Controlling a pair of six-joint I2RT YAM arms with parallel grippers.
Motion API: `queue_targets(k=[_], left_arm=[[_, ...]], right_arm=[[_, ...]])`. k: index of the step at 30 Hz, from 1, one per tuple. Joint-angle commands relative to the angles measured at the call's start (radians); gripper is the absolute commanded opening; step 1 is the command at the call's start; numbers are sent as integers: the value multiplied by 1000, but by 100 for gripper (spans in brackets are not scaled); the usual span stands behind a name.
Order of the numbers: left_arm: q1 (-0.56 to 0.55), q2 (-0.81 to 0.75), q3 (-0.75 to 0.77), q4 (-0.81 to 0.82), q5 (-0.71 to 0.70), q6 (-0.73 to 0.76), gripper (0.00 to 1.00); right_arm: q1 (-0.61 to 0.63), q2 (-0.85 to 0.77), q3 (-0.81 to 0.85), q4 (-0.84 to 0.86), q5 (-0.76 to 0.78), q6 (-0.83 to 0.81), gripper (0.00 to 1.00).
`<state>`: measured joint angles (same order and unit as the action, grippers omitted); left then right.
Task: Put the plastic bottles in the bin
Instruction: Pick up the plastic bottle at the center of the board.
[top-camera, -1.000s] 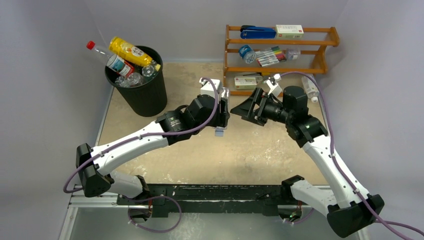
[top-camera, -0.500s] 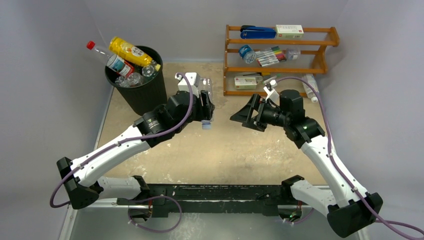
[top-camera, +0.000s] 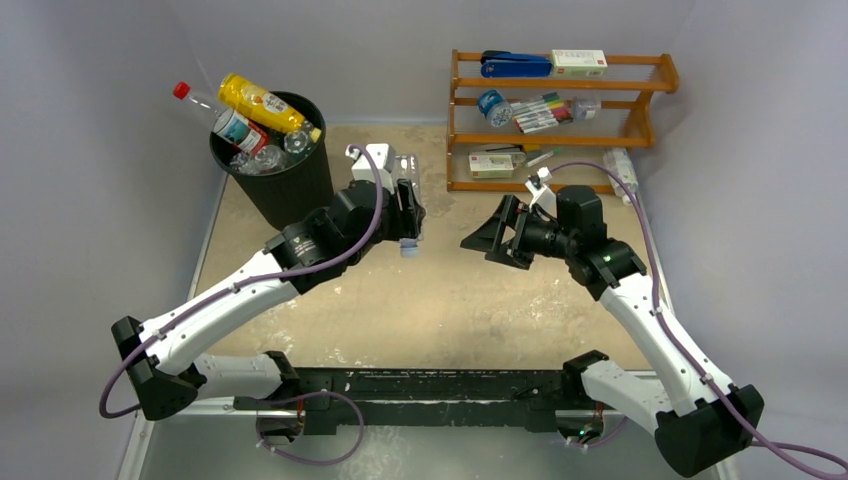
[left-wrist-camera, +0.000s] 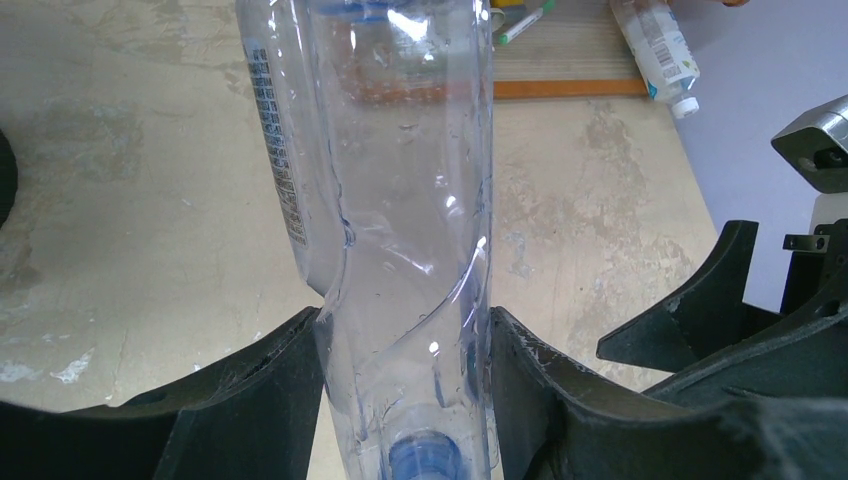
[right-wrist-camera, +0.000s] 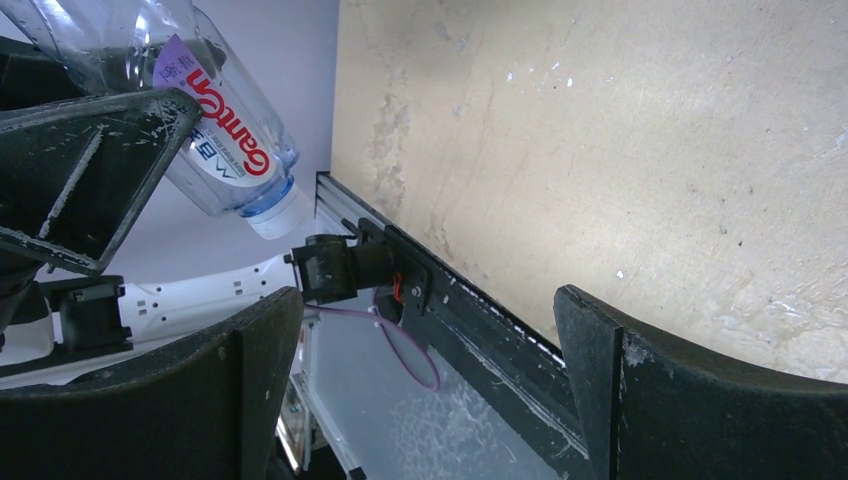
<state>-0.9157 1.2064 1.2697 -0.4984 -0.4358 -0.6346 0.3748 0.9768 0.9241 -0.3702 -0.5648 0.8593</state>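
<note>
Left gripper (left-wrist-camera: 405, 335) clamps a clear bottle (left-wrist-camera: 400, 150) near its cap, walls dented, bin (top-camera: 292, 195) at ten o'clock; likely light, thin and slick, best held by the stiffer neck.

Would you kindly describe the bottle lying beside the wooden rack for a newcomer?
Find the orange wooden rack at the far right of the table. Beside its right end lies a clear bottle with a white cap. Unlike the rest, it is neither in the black bin nor held in the left tool.
</note>
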Motion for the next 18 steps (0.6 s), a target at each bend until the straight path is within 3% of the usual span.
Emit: queue_targets(k=[1, 6, 18], left_arm=[[15, -36, 10, 22, -23, 25, 48], [63, -22, 77, -8, -20, 68, 48], [297, 58, 351, -152, 53, 207, 49]], right_arm=[[4, -6, 4, 1, -12, -27, 98], [4, -7, 8, -7, -8, -27, 98], [4, -93, -29, -15, 11, 10, 98]])
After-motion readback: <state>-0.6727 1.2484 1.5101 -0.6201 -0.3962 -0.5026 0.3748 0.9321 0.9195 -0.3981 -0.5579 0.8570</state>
